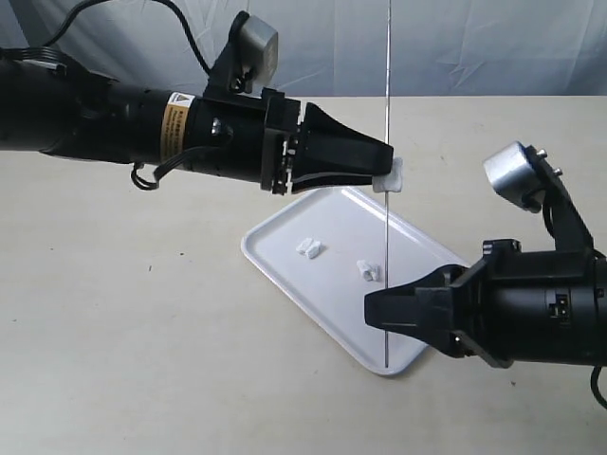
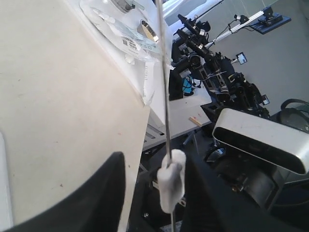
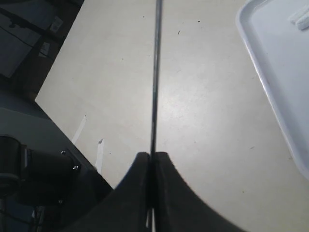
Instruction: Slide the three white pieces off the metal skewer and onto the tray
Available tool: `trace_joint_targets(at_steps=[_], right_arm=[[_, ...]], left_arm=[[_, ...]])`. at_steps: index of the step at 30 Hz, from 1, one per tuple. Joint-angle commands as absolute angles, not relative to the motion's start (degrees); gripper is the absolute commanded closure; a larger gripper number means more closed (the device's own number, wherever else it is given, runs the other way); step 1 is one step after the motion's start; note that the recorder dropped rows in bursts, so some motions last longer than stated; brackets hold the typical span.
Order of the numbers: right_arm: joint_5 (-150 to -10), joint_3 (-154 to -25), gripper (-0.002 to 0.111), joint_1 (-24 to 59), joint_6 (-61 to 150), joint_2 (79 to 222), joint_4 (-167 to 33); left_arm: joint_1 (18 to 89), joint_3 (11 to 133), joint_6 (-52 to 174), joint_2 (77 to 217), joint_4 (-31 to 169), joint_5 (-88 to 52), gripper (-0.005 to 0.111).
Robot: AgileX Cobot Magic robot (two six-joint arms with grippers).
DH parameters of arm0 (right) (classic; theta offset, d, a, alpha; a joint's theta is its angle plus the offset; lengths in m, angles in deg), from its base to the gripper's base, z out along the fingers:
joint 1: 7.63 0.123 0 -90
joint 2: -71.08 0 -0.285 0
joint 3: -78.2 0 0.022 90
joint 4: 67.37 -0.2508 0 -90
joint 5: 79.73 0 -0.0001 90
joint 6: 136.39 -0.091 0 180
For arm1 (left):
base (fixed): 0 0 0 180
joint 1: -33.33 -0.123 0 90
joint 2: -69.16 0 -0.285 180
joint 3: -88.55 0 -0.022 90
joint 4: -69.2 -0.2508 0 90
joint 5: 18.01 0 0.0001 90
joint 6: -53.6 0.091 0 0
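Exterior view, left black gripper (image 1: 387, 169): jaws parted around one small white soft chunk (image 1: 393, 176) threaded on the skewer
Exterior view, thin silver metal skewer (image 1: 388, 237): upright over the flat white plastic tray (image 1: 322, 280), clamped low down by the right black gripper (image 1: 376, 311)
Exterior view, loose white chunk (image 1: 309, 247) and second loose chunk (image 1: 367, 269): lying apart on the tray
Left wrist view, threaded chunk (image 2: 172, 181): against one finger, clear of the other
Right wrist view, right gripper (image 3: 152, 157): fingers pressed together on the skewer (image 3: 155, 72), tray (image 3: 285, 63) nearby
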State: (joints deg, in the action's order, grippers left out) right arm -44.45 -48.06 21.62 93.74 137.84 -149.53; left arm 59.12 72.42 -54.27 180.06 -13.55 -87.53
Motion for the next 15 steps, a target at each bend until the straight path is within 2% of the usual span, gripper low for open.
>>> trace_joint_targets(at_steps=[1, 8, 15], right_arm=[[-45.0, -48.4, 0.109, 21.7, 94.5, 137.9, -149.7], [-46.3, -48.4, 0.109, 21.7, 94.5, 137.9, -149.9], [-45.9, -48.4, 0.109, 21.7, 94.5, 137.9, -149.9]], left_arm=[[59.1, 72.3, -53.7, 180.4, -12.6, -88.0, 0.075], [59.1, 72.3, -53.7, 180.4, -13.7, -88.0, 0.076], [59.1, 72.3, -52.8, 180.4, -13.3, -88.0, 0.096]])
